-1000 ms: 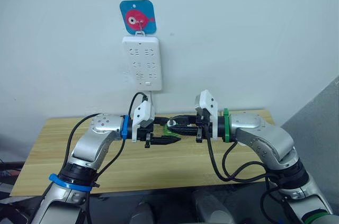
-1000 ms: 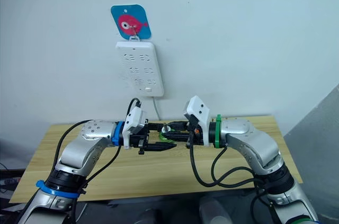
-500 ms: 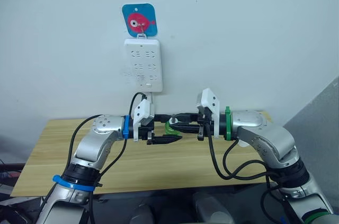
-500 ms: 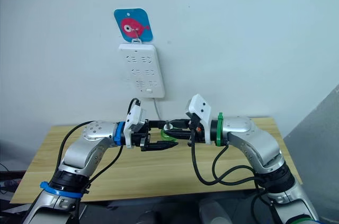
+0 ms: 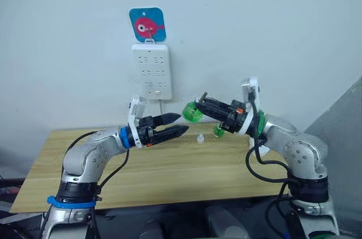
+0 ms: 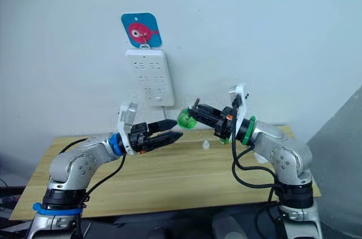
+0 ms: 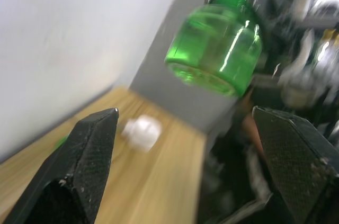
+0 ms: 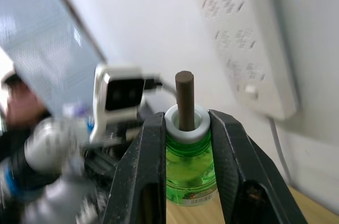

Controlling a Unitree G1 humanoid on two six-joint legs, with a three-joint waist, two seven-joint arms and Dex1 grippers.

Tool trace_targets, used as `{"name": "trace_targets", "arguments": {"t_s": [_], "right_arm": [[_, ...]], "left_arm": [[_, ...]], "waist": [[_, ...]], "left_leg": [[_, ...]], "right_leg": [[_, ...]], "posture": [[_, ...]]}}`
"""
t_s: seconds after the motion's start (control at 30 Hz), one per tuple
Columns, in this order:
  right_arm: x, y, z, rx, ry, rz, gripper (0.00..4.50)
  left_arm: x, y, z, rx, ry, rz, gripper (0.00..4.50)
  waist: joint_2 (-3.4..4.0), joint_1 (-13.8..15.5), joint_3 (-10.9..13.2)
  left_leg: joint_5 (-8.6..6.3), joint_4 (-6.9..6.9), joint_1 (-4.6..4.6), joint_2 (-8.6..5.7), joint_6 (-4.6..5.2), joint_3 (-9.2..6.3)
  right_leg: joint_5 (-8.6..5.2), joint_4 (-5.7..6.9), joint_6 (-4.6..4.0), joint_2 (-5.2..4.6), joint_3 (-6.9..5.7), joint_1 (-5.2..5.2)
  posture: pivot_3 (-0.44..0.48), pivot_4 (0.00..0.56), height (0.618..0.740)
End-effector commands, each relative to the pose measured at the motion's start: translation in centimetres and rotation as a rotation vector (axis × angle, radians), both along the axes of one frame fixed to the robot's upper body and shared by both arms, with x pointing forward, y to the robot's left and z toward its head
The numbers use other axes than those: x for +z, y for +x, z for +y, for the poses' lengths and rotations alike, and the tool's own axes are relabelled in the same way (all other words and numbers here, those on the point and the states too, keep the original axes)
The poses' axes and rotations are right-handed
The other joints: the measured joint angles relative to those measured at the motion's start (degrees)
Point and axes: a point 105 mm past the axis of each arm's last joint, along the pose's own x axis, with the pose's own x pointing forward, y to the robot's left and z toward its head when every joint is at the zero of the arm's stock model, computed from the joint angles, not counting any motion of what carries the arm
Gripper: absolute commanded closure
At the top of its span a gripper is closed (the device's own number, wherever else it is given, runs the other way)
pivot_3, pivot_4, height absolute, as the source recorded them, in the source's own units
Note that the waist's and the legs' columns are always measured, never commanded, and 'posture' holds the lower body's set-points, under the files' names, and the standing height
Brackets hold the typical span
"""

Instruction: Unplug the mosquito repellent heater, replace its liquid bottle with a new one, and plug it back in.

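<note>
right gripper (image 5: 199,107), centre of the frame, is pinching a green bottle (image 5: 192,113) at its neck, both fingers pressed on the white collar, dark wick stem (image 8: 184,99) poking out bare between them. bottle held up in the air, tilted, well above the wooden table (image 5: 85,163). with a wick exposed and no cap on it, cannot tell whether this is the old bottle or the new one uncapped

left gripper (image 5: 177,125), left of centre, has its fingers spread apart with nothing between them, tips aimed at the bottle, near but apart

small white cap (image 5: 199,138) lies on the table below the gap between the two grippers. a second bit of green (image 5: 218,131) sits behind the right wrist, too hidden to name

white power strip (image 5: 151,72) hangs on the wall under a blue fish hook (image 5: 147,24), sockets look empty. heater not made out

handling judgement: bottle looks light, hard, smooth plastic, likely slippery on the belly. liquid inside, open wick, so keep it near upright. wick stem thin, probably snaps or smears if squeezed. best hold is the neck collar or low round the body, never the stem
</note>
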Motion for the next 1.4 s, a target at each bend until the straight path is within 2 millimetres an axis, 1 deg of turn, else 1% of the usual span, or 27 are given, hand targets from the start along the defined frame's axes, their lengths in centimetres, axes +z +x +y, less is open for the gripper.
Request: {"name": "trace_targets", "arguments": {"t_s": [0.03, 0.2, 0.37, 0.5, 0.8, 1.2, 1.3, 1.33, 1.4], "right_arm": [[1.5, -0.4, -0.4, -0.033, 0.118, 0.027, 3.70], [1.9, -0.5, -0.2, -0.048, 0.235, 0.109, 3.70], [2.5, -0.6, -0.4, -0.044, 0.340, 0.175, 3.70], [2.8, -0.7, -0.5, -0.034, 0.376, 0.206, 3.70], [3.0, -1.2, -0.3, -0.009, 0.383, 0.229, 3.70], [3.2, -1.4, 0.0, 0.006, 0.384, 0.225, 3.70], [3.2, -1.4, 0.1, 0.009, 0.386, 0.225, 3.70], [3.2, -1.4, 0.1, 0.010, 0.386, 0.225, 3.70], [3.2, -1.5, 0.2, 0.014, 0.383, 0.223, 3.70]], "left_arm": [[2.9, -0.5, -0.3, -0.018, -0.108, -0.004, 0.25], [3.8, -0.5, -0.9, -0.012, -0.192, 0.038, 0.25], [4.2, -0.2, -1.5, -0.001, -0.235, 0.066, 0.25], [4.8, 0.0, -1.7, 0.003, -0.277, 0.081, 0.25], [5.5, -0.2, -2.3, -0.030, -0.314, 0.103, 0.25], [5.0, -0.4, -2.7, -0.053, -0.311, 0.133, 0.25], [4.9, -0.3, -2.6, -0.050, -0.319, 0.138, 0.83], [4.9, -0.2, -2.6, -0.047, -0.323, 0.140, 1.21], [5.0, -0.1, -2.5, -0.042, -0.329, 0.142, 1.82]], "waist": [[0.07, 0.01, -0.25], [0.26, -0.10, -0.77], [0.34, -0.10, -0.94], [0.37, -0.11, -1.03], [0.44, -0.07, -1.16], [0.54, -0.02, -1.32], [0.55, -0.01, -1.33], [0.55, -0.01, -1.33], [0.55, 0.00, -1.33]], "left_leg": [[0.00, 0.01, 0.00, -0.01, 0.00, 0.01], [0.00, 0.01, 0.08, -0.02, 0.00, 0.06], [0.00, 0.01, 0.10, -0.02, 0.01, 0.07], [0.00, 0.00, 0.10, -0.02, 0.01, 0.08], [0.00, 0.00, 0.10, -0.01, 0.01, 0.09], [0.00, -0.02, 0.10, -0.01, 0.01, 0.10], [0.00, -0.02, 0.10, -0.01, 0.01, 0.11], [0.00, -0.02, 0.10, -0.01, 0.01, 0.11], [0.00, -0.02, 0.10, -0.01, 0.01, 0.11]], "right_leg": [[0.00, 0.00, 0.00, 0.00, 0.01, 0.01], [0.00, 0.00, 0.01, 0.01, 0.06, 0.07], [0.00, -0.01, 0.01, 0.04, 0.09, 0.08], [0.00, -0.01, 0.01, 0.04, 0.10, 0.08], [0.00, -0.01, 0.01, 0.08, 0.12, 0.08], [0.00, -0.03, 0.01, 0.10, 0.14, 0.07], [0.00, -0.04, 0.02, 0.10, 0.15, 0.07], [0.00, -0.04, 0.01, 0.10, 0.15, 0.07], [0.00, -0.04, 0.01, 0.11, 0.15, 0.07]], "posture": [[-0.189, 0.018, 0.740], [-0.191, 0.018, 0.740], [-0.191, 0.018, 0.740], [-0.192, 0.019, 0.740], [-0.192, 0.017, 0.740], [-0.196, 0.018, 0.740], [-0.196, 0.018, 0.740], [-0.196, 0.018, 0.740], [-0.196, 0.018, 0.740]]}}
